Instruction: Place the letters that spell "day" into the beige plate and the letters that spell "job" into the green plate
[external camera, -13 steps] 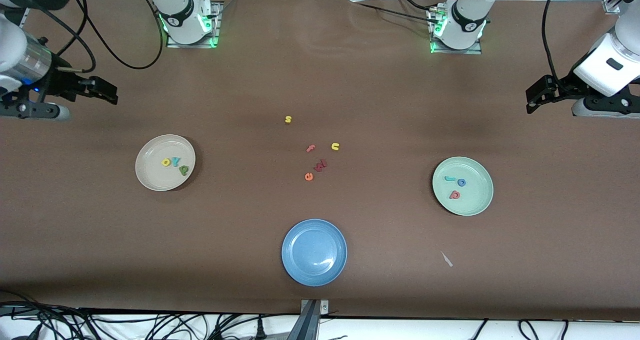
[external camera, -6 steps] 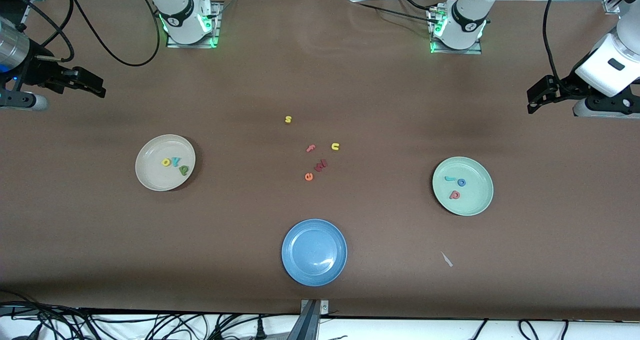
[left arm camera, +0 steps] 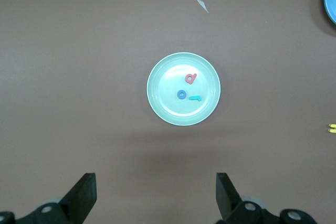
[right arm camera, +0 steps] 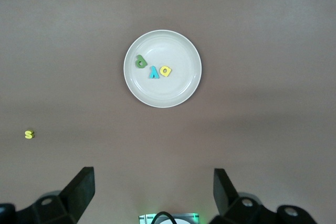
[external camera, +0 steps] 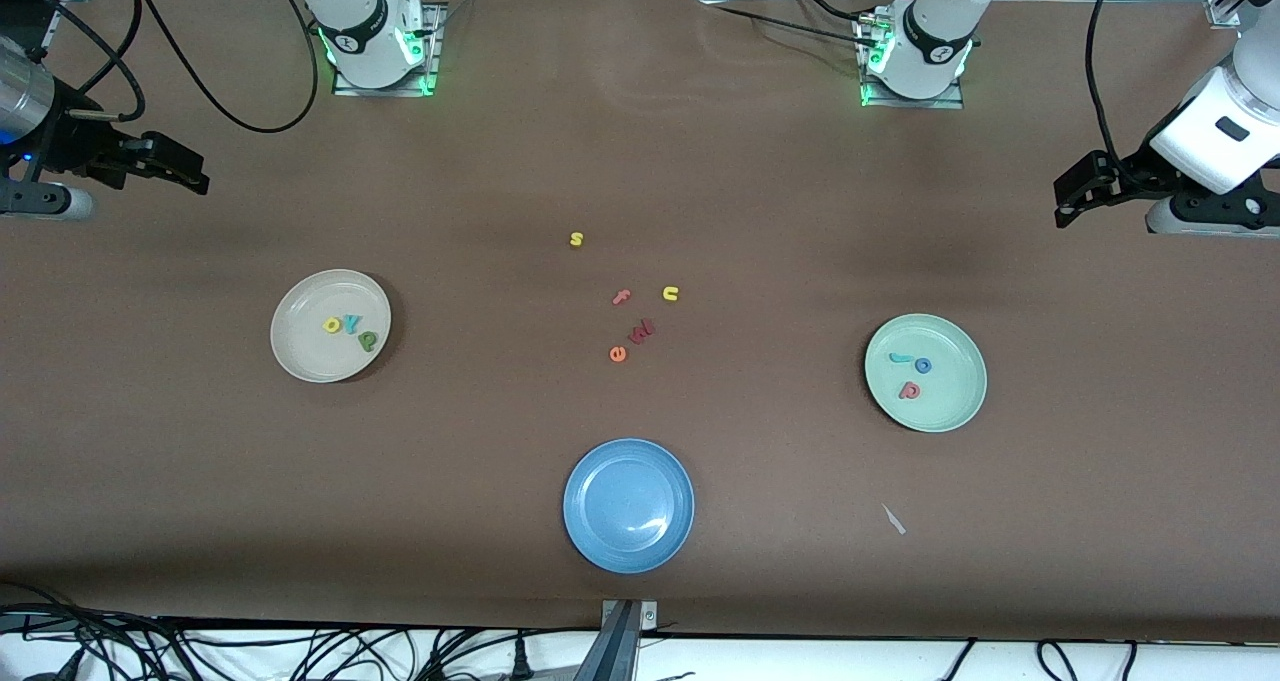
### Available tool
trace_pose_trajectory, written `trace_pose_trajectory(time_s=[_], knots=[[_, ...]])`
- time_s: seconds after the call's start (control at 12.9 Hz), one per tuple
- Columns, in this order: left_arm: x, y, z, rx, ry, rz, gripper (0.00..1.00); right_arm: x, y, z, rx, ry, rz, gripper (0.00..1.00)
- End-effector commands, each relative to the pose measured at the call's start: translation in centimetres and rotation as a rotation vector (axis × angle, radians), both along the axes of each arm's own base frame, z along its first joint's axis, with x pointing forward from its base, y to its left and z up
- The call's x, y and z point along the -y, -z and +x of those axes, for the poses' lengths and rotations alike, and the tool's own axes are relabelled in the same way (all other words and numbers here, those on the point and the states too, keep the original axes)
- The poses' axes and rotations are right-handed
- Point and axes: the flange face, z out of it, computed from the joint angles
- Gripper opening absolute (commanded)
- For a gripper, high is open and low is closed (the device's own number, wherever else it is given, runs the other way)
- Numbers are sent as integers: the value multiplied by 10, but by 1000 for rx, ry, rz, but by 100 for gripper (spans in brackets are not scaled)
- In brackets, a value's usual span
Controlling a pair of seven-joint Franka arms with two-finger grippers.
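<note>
Left claw (external camera: 1062, 204) and right claw (external camera: 197, 174) aloft at the table's ends, fingers spread.

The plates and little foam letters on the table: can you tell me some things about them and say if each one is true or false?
1. The round cream-beige plate holds the green d, the yellow a and the teal y. True.
2. The round pale green plate holds nothing. False: the teal j, the blue ring o and the salmon-pink b lie in it.
3. The round blue plate holds the yellow s. False: it holds no letters; the s lies on the table.
4. The orange e lies on the table, in no plate. True.
5. The left claw grips a letter. False: it is open, holding nothing.
</note>
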Motion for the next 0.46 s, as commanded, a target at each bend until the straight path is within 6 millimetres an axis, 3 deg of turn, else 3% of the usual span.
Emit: trace_pose_trajectory(time_s=[0.0,0.39], knots=[[-1,-5,-2,6,25,22,100,1,-5,-1,4,-12,20,100],[-2,-5,-2,6,24,20,100,-1,-7,2,3,-7,19,100]])
